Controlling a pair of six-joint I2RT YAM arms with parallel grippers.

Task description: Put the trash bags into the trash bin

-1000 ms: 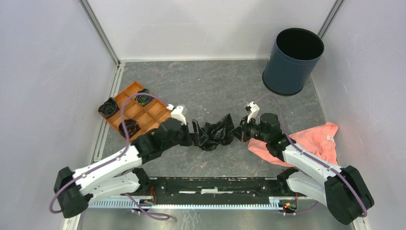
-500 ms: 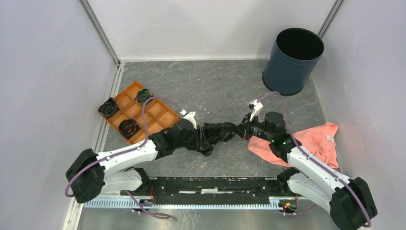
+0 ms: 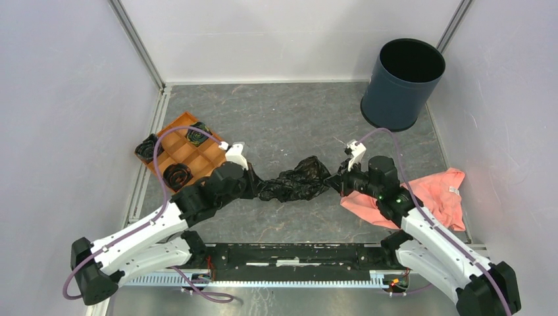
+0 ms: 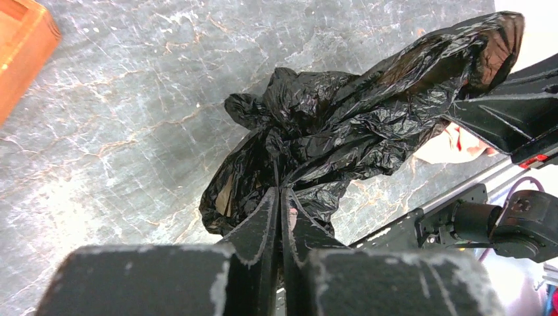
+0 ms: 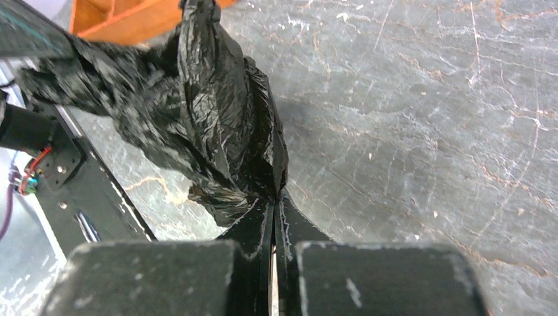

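A crumpled black trash bag [image 3: 295,182] hangs stretched between both grippers over the middle of the table. My left gripper [image 3: 256,189] is shut on its left end; in the left wrist view the fingertips [image 4: 279,192] pinch the trash bag's [image 4: 349,125] film. My right gripper [image 3: 334,182] is shut on the right end, and in the right wrist view the gripper's jaws [image 5: 275,199] clamp a fold of the trash bag [image 5: 224,125]. The dark navy trash bin [image 3: 401,82] stands upright and open at the far right corner, apart from both arms.
An orange compartment tray [image 3: 212,157] lies at the left with small black wads [image 3: 176,175] in and beside it. A pink cloth [image 3: 437,192] lies under and right of the right arm. White walls close in both sides.
The left gripper went from open to shut on the bag's left end, then drew back left. The right gripper shifted slightly right, and the bag is now stretched between them.
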